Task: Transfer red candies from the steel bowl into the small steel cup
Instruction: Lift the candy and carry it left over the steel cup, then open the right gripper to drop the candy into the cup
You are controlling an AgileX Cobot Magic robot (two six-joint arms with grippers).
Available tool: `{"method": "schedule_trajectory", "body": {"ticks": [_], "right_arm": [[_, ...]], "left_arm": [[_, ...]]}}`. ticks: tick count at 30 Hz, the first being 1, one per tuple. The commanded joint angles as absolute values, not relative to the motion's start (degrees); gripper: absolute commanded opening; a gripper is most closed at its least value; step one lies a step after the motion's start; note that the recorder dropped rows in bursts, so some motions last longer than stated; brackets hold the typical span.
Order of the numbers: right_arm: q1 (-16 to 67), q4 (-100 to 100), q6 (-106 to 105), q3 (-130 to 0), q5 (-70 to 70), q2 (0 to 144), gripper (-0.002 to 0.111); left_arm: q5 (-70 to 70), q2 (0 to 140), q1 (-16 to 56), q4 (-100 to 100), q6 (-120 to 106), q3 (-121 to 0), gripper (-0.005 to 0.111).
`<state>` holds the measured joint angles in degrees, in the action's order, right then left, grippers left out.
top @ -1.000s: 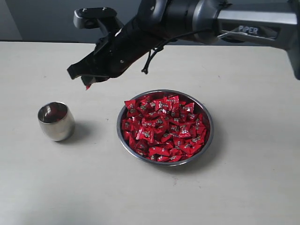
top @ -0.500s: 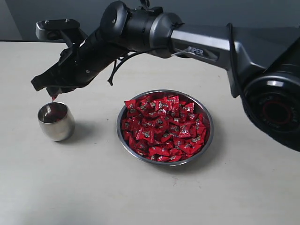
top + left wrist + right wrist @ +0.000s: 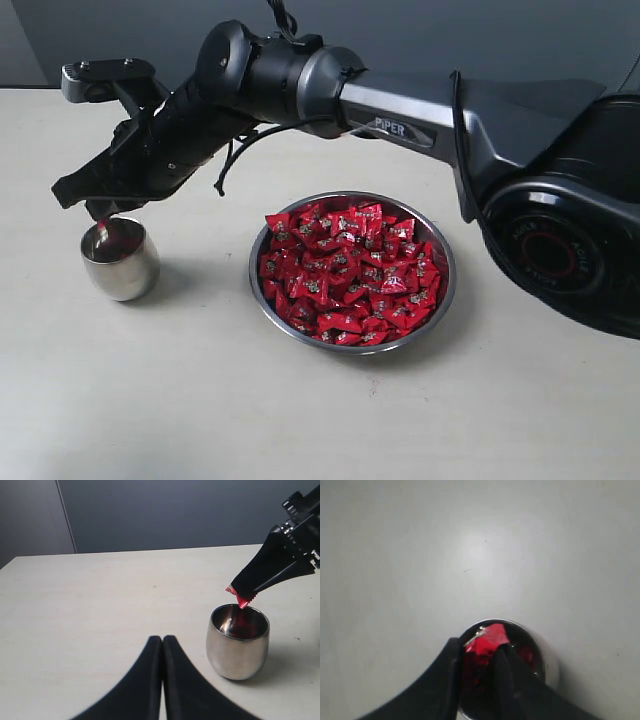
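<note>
The small steel cup (image 3: pixel 120 262) stands left of the steel bowl (image 3: pixel 447 290), which is heaped with red candies (image 3: pixel 345 275). My right gripper (image 3: pixel 100 210) reaches across from the right and hangs just over the cup's mouth, shut on one red candy (image 3: pixel 103 222). In the right wrist view that candy (image 3: pixel 487 637) sits between the black fingers of the right gripper (image 3: pixel 477 647), above the cup (image 3: pixel 542 655). The left wrist view shows the cup (image 3: pixel 237 652), the held candy (image 3: pixel 240 599) dangling at its rim, and my left gripper (image 3: pixel 163 639) shut and empty, well above the table.
The pale tabletop (image 3: pixel 200 400) stretches around both vessels. A dark wall (image 3: pixel 560 40) runs behind the table's far edge. The right arm's thick body (image 3: pixel 400 100) spans the space above the bowl's far side.
The right arm has swung left with the candy, from beside the bowl to directly above the cup, and dropped a little lower. The bowl and cup have stayed put.
</note>
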<state>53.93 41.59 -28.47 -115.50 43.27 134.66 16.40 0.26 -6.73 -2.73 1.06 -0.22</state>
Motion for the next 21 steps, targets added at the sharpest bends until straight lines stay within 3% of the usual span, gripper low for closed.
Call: {"method": "schedule_trajectory", "body": {"ticks": [1, 21], "right_arm": [[54.01, 41.04, -28.46, -116.08, 42.86, 134.55, 0.012], [54.98, 39.04, -28.62, -116.08, 42.16, 136.51, 0.012]], "left_arm": [[16.31, 0.00, -6.77, -2.60, 1.12, 0.00, 0.000], [16.31, 0.00, -6.77, -2.60, 1.12, 0.00, 0.000]]}}
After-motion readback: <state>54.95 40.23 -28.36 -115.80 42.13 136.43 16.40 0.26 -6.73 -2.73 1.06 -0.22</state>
